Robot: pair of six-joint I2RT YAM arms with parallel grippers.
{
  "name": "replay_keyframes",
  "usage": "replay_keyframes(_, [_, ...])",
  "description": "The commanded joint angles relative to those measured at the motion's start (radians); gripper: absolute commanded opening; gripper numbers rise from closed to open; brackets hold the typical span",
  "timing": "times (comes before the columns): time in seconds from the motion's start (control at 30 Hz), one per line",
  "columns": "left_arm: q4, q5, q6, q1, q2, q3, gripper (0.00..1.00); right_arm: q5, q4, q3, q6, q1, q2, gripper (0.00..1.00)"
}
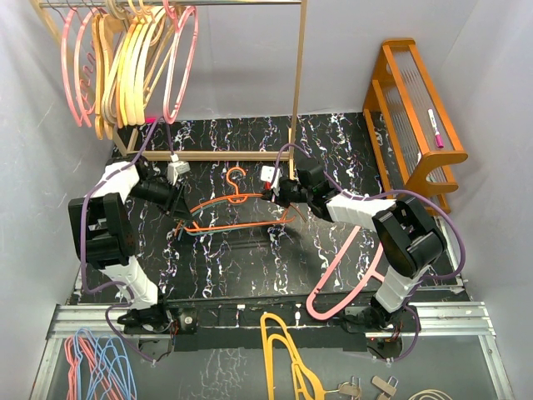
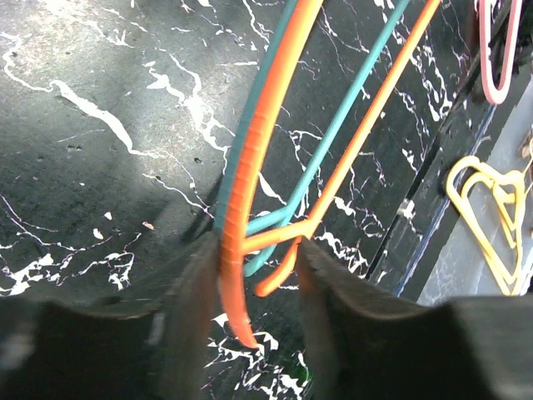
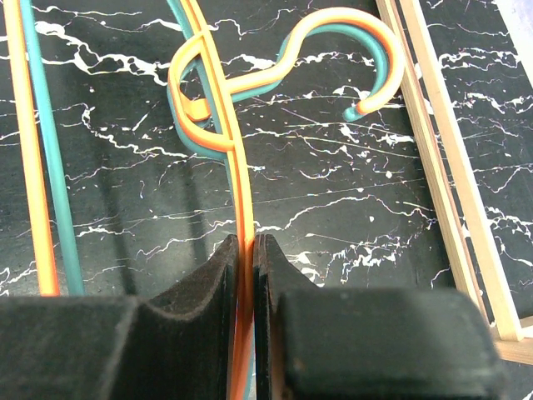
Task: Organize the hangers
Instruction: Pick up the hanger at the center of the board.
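Plainly the right hand [image 3: 247, 246] is clenched on the orange hanger [image 3: 236, 167] (a teal hanger [image 3: 54, 183] alongside), whose long axis runs leftward to the left hand [image 2: 254, 250], which straddles its far corner, grip unclear.

Orange, teal hangers [image 2: 246, 167] between left claw [image 2: 258, 250] fingers

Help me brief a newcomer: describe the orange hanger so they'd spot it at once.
Start at the black marbled mat, just in front of the wooden rack's base rail. Two hangers are held stacked above the mat, hooks toward the rail. The orange hanger is the upper one, clamped by the right gripper; the teal hanger is beneath it.
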State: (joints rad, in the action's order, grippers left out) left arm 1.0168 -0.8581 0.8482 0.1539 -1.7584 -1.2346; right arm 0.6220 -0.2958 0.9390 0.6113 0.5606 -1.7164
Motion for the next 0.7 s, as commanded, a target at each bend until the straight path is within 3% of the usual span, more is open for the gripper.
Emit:
replay_keyframes(0.0, [0.098, -0.108, 0.057, -0.004, -0.013, -0.060, 0.32, 0.025, -0.068, 0.042, -0.015, -0.004, -0.002, 0.08])
replay_keyframes(0.07, [0.107, -0.121, 0.056, -0.004, -0.023, -0.073, 0.24, 0.028, -0.064, 0.043, -0.015, -0.004, -0.007, 0.08])
replay_keyframes(0.3, [0.190, -0.166, 0.110, -0.019, -0.044, -0.097, 0.22, 0.031, -0.061, 0.049, -0.020, -0.004, -0.023, 0.08])
replay_keyframes(0.37, [0.205, -0.168, 0.116, -0.031, -0.046, -0.098, 0.00, 0.028, -0.066, 0.057, -0.030, -0.004, -0.045, 0.08])
replay_keyframes(0.4, [0.201, -0.160, 0.106, -0.036, -0.040, -0.098, 0.00, 0.018, -0.070, 0.064, -0.041, -0.003, -0.055, 0.14])
replay_keyframes(0.43, [0.176, -0.146, 0.083, -0.038, -0.026, -0.092, 0.00, 0.000, -0.081, 0.069, -0.059, -0.002, -0.058, 0.30])
replay_keyframes(0.5, [0.089, -0.089, -0.010, -0.039, 0.045, -0.067, 0.00, -0.060, -0.143, 0.055, -0.105, -0.004, -0.043, 0.68])
replay_keyframes(0.53, [0.038, -0.044, -0.073, -0.039, 0.097, -0.047, 0.00, -0.085, -0.203, 0.033, -0.134, -0.005, -0.022, 0.94])
replay_keyframes(0.57, [0.002, -0.008, -0.106, -0.039, 0.164, -0.024, 0.00, -0.106, -0.252, 0.015, -0.155, -0.005, 0.006, 0.98])
replay_keyframes(0.67, [-0.019, 0.072, -0.160, -0.039, 0.342, 0.019, 0.00, -0.140, -0.284, 0.014, -0.184, -0.018, 0.067, 0.98])
